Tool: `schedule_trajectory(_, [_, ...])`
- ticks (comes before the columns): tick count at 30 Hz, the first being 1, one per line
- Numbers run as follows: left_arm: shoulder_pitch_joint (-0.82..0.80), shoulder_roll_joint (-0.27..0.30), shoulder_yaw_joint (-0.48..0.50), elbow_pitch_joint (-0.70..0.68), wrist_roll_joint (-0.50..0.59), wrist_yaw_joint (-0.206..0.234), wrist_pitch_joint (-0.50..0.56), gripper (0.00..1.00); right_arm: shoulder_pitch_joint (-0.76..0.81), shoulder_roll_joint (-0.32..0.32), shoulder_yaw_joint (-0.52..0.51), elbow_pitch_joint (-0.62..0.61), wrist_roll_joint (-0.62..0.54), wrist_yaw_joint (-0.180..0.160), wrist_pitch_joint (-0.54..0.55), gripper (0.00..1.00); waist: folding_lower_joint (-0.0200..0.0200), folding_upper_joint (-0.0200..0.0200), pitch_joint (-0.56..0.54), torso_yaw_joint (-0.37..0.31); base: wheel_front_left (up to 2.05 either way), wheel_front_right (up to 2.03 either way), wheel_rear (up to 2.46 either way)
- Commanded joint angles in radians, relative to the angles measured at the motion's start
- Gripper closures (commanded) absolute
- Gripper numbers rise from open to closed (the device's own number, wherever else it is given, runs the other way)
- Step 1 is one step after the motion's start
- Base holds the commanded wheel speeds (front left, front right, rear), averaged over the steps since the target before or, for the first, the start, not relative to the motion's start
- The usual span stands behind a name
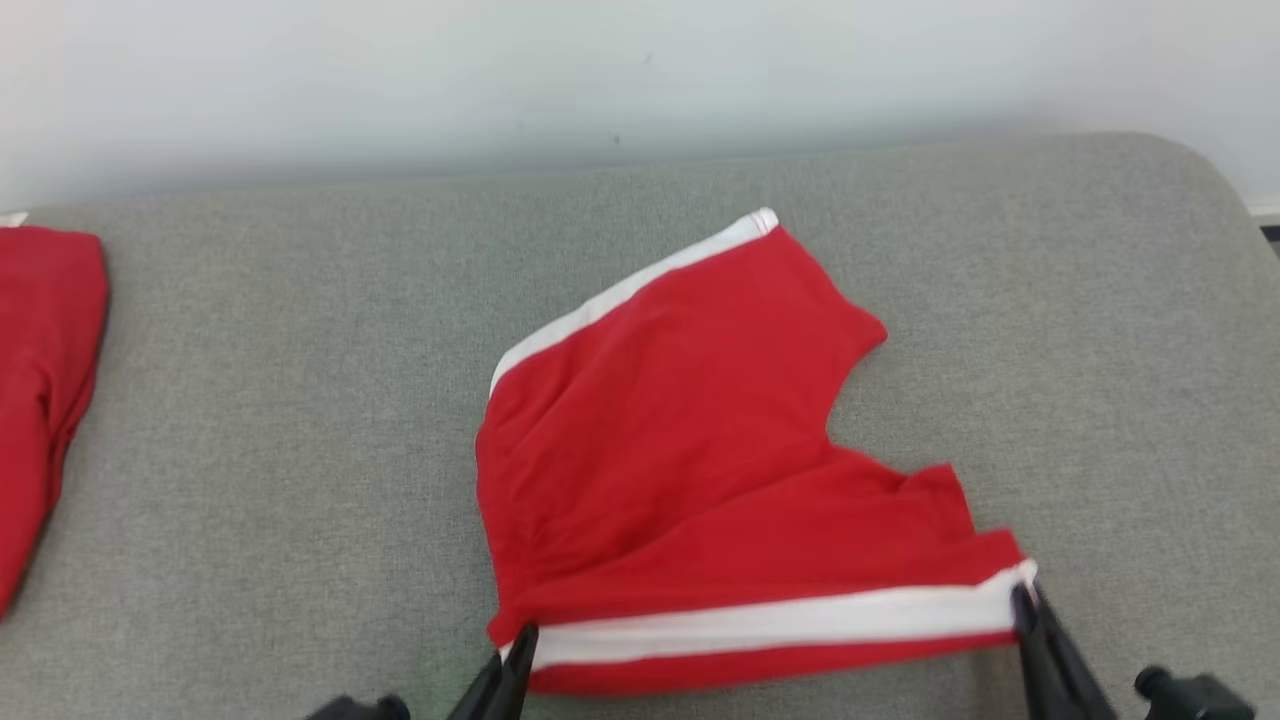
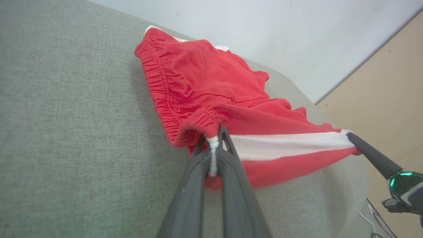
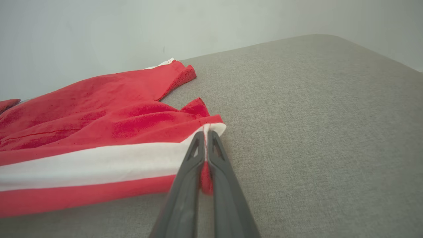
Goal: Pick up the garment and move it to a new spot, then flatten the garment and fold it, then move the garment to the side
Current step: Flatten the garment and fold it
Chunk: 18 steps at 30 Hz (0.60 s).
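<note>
**Head view:** A pair of red cloth shorts with white side stripes (image 1: 680, 450) lies near the middle of a grey fabric-covered surface (image 1: 250, 400). Its near striped edge is drawn taut between the two arms. The left gripper (image 1: 515, 650) is pinched shut on the waistband corner, and the right gripper (image 1: 1025, 600) is pinched shut on the leg-hem corner. The far leg rests flat, though creases run through the middle. A second red garment (image 1: 40, 380) sits well apart at the left edge of the surface.

**Left wrist view:** The left gripper's dark fingers (image 2: 231, 158) close on a bunched knot of white stripe and red cloth just below the gathered elastic waistband (image 2: 158, 89). The stripe stretches away to the right gripper at the other end.

**Right wrist view:** The right gripper's fingers (image 3: 191, 158) meet on the hem where stripe and red cloth join. The held edge appears to ride slightly above the surface, while the rest of the shorts trails flat behind it.

**Progress, as judged:** The shorts seem to be at their working spot and the flattening is under way. No tidy fold is made yet. Smoothing the creases, folding and the move to the side all remain.
</note>
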Motion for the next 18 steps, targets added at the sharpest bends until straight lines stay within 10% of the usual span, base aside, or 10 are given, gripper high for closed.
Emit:
schedule_trajectory(1, [0.026, -0.005, 0.012, 0.004, 0.018, 0.001, -0.003, 1.0, 0.021, 0.002, 0.002, 0.011, -0.01, 0.002, 0.0, 1.0, 0.0002, 0.0002, -0.017, 0.001, 0.0, 0.0, 0.0])
schedule_trajectory(18, [0.077, -0.047, 0.071, -0.036, 0.123, 0.001, -0.003, 1.0, 0.04, -0.009, -0.015, -0.064, -0.029, 0.001, 0.0, 1.0, 0.0002, 0.0002, 0.0, 0.021, 0.0, 0.0, 0.0])
